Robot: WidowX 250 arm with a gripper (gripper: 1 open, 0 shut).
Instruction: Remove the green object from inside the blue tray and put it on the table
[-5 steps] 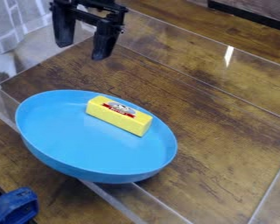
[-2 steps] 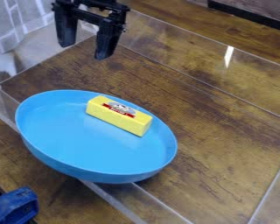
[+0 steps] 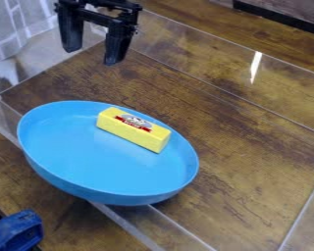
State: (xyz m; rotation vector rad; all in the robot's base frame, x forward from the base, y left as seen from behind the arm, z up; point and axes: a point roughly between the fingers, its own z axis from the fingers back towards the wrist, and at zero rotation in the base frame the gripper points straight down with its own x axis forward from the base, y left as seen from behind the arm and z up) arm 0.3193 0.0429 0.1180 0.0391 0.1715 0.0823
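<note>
The green object looks bright yellow: a small rectangular block with a red-and-white label on top. It lies inside the blue tray, a large shallow oval dish, toward its far side. The tray rests on the dark brown wood-grain table. My gripper hangs at the upper left, above and behind the tray. It is open, its two dark fingers pointing down with nothing between them. It is well apart from the block.
Clear acrylic panels edge the table on the left and front. A dark blue cloth-like thing lies at the bottom left corner, outside the panel. Bare tabletop stretches to the right of the tray.
The gripper has barely shifted, staying open at the upper left. The block and the tray have not moved.
</note>
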